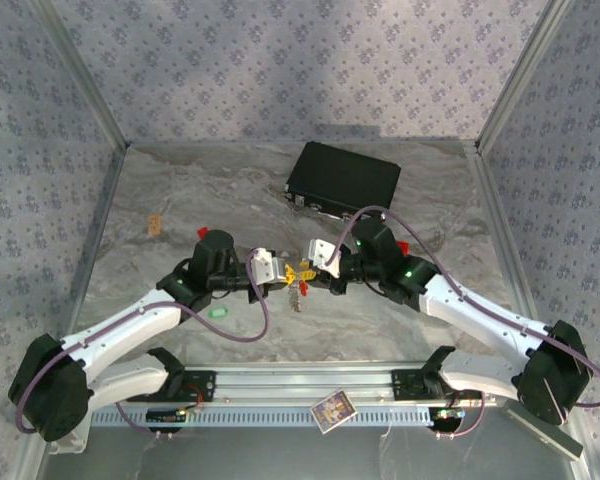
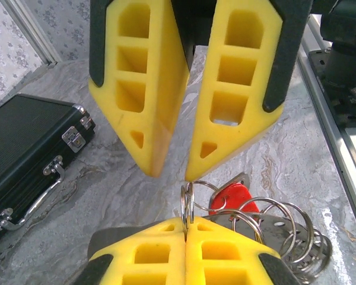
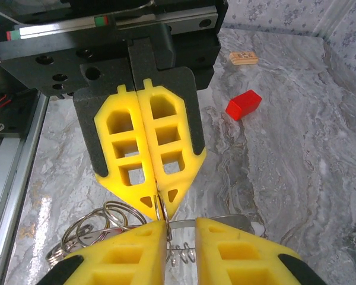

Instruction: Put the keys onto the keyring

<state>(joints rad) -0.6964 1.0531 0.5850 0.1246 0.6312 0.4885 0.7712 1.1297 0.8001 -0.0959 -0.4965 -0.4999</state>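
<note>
Yellow fingers of the left end effector (image 2: pixel 187 230) are pressed fully together, pinching one silvery loop of the keyring (image 2: pixel 187 208) at their very tips. The other loops bunch beside and under those fingers. The red key (image 2: pixel 230 197) lies among them with its metal blade against the rings.

The right end effector (image 2: pixel 169 174) faces it tip to tip, almost touching. Its jaws stand a little apart, and in the right wrist view a thin loop of wire stands in the gap. I see nothing clamped there.

Both meet over the middle of the tabletop (image 1: pixel 180 180), somewhat toward its near edge, with the ring cluster hanging just below them. The green key (image 1: pixel 218 312) lies flat near the near edge, left of centre, just under the left arm and apart from the rings.

A black case (image 1: pixel 342 180) sits toward the far edge, right of centre, well behind the arms. A red block (image 3: pixel 243 104) rests just behind the left arm, and a small wooden block (image 1: pixel 154 224) lies near the left edge. Bare marble stretches across the far left corner and along the right edge. The arms' metal rail (image 1: pixel 280 385) borders the near edge
</note>
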